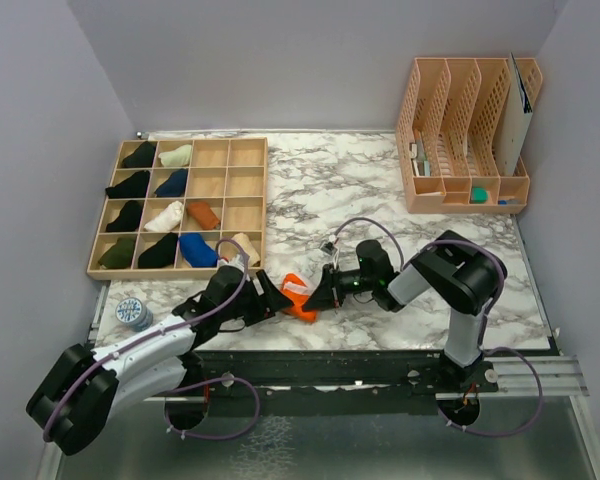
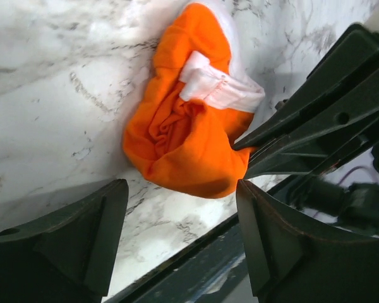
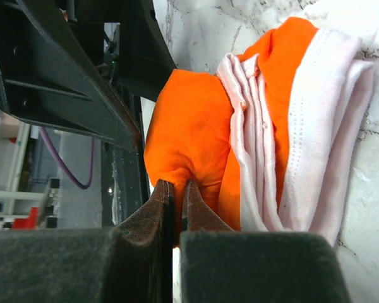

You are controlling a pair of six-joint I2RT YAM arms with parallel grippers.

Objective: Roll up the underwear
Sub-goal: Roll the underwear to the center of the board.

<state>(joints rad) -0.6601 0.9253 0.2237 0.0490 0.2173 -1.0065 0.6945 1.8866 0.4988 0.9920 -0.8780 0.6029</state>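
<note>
- Your left gripper [image 2: 180, 189] is spread wide and holds nothing. The orange underwear [image 2: 183, 139] lies just in front of its fingers, bunched up on the marble table [image 2: 50, 95].
- If you close here, you may grab only the nearest lump. Then the roll could come loose.
- The white waistband [image 2: 215, 85] sticks out on the far side of the bunch from the left fingers. I think it could flop open if you tug.
- The table edge [image 2: 177, 255] is right beside the left fingers. A push that way could slide the cloth off.
- Your right gripper [image 3: 175, 189] is pressed together. It pinches a thin fold of the orange cloth at its tips.
- That pinch is small. A hard pull from the left side could slip the cloth out.
- The two grippers are very close. Go slow so they do not bump.
</note>
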